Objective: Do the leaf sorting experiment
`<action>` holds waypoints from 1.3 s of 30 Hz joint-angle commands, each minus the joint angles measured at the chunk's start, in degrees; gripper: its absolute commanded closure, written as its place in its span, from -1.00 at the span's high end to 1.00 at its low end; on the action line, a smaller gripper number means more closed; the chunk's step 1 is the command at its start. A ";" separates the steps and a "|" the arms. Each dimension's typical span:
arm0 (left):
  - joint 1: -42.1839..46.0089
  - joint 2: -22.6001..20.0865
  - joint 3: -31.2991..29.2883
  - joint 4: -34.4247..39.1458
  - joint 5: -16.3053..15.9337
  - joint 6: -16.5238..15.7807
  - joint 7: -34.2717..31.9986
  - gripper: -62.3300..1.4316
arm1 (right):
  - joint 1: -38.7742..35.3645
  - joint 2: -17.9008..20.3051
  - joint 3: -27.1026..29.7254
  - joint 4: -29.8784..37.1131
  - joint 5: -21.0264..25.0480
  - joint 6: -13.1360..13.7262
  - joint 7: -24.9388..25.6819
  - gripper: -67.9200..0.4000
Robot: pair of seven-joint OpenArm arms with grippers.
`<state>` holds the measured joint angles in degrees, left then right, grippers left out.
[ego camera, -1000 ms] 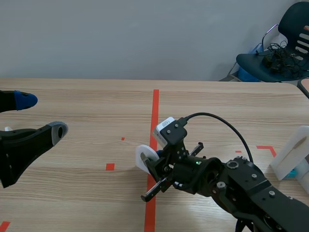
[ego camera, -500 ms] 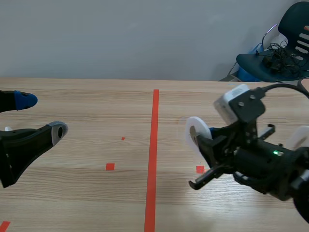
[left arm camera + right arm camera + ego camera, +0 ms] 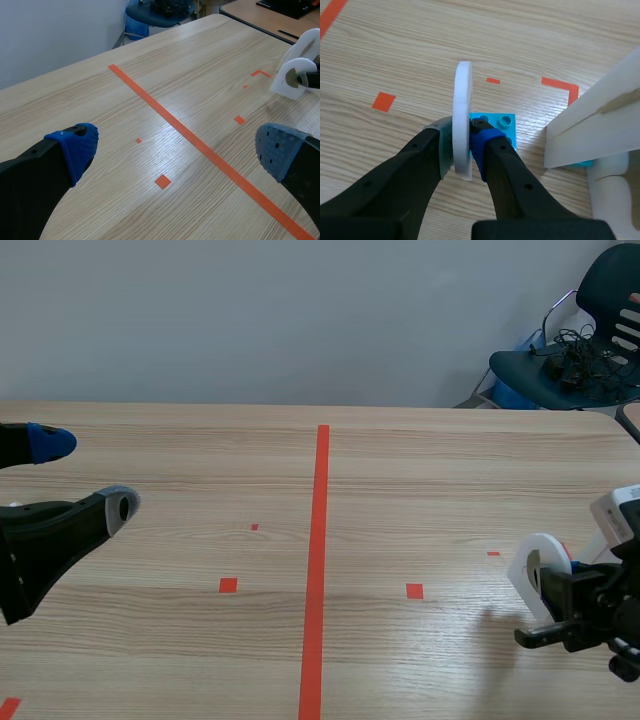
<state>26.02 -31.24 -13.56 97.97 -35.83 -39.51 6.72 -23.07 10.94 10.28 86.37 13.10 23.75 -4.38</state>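
**White plate [image 3: 463,125]: held on edge, right side of the tabletop [image 3: 200,460]**

Location: pinched in the right hand [image 3: 461,143], low over the tabletop's right part, just beside a blue brick [image 3: 502,125] and a white stand [image 3: 590,125]. It could not be told whether the plate touched the wood.

Hand state: the right hand was closed on the plate, one pad on each flat face near the middle. The left hand [image 3: 177,150] stood wide apart, holding nothing, well away on the other side.

Handling (judged): the plate looked thin, rigid, light and probably moulded plastic. Its smooth faces were likely to slip under a weak pinch, and its straight edges would keep it from rolling. Best hold was across the two faces, as taken here.

Orientation: the plate stood upright on edge with its thin rim toward the wrist camera. One face was turned toward the tabletop's middle and showed a darker patch at its centre, too small to identify. The plate's long axis ran from its rounded end to its square end, and its thin dimension ran between the pads.
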 commanded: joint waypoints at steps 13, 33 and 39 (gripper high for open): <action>-0.33 0.26 -0.31 0.17 -0.81 -0.07 -0.92 1.00 | 4.55 0.24 0.61 -7.56 -1.53 -1.90 5.86 -0.24; -0.33 -0.09 -0.26 0.17 -0.83 -0.04 -1.75 1.00 | 1.51 3.19 -1.68 19.65 9.64 1.11 -7.74 1.00; -0.31 -0.13 -0.26 0.17 -0.81 -0.04 -1.27 1.00 | -8.66 9.57 -5.18 31.78 10.54 -0.11 -6.82 1.00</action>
<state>26.02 -31.29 -13.56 97.97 -35.86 -39.51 5.87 -31.22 18.85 4.16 115.63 23.00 24.69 -12.69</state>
